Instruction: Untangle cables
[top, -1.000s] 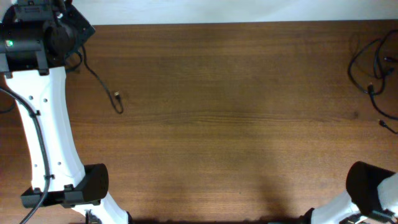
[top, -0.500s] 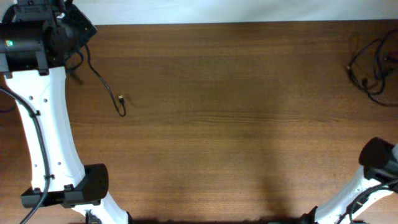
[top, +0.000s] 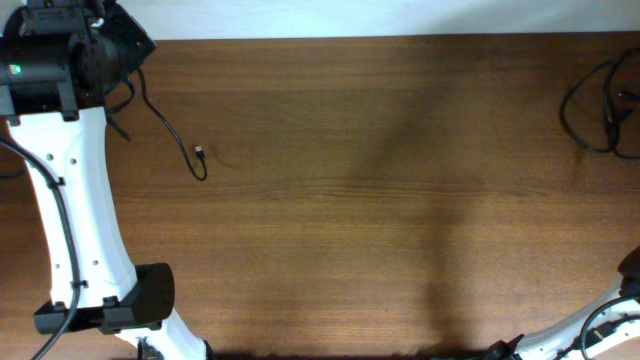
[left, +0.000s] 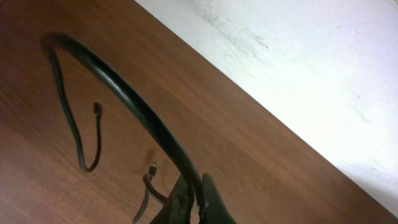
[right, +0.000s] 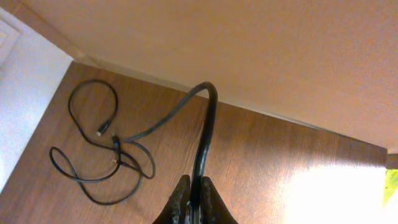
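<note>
Two-handed parting step: clamps one cable (left: 134, 102) in left pincer (left: 194, 208), another cable (right: 205, 134) in right pincer (right: 194, 200); next calls for laying both apart.

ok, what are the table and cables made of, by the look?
Table: wood or wood-look laminate, brown with straight grain lines, matte with a soft sheen. Cables: black rubber or plastic sheath, smooth, slightly glossy, bending in loose loops. Plug tips look metallic, but they are too small to be sure.
</note>
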